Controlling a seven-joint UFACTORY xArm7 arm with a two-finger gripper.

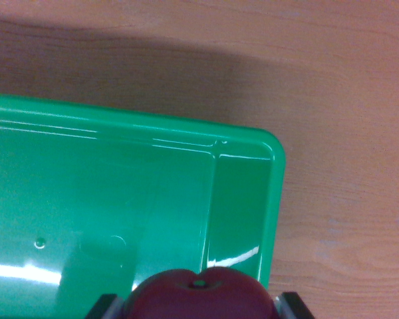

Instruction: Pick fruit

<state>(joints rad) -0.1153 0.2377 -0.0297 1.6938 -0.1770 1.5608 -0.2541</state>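
A dark red fruit point(198, 296), apple-shaped with a small stem dimple on top, fills the bottom middle of the wrist view. My gripper point(198, 307) is shut on it, with one grey fingertip point(101, 307) on its left and the other on its right. The fruit hangs over the right end of a green plastic tray point(274, 159), above the tray's inner floor. The fruit's lower part is cut off by the picture's bottom edge.
The green tray spans the left and middle of the view, its rounded corner at the right. Bare wooden tabletop point(346, 100) lies beyond the tray's far rim and to its right, partly in shadow.
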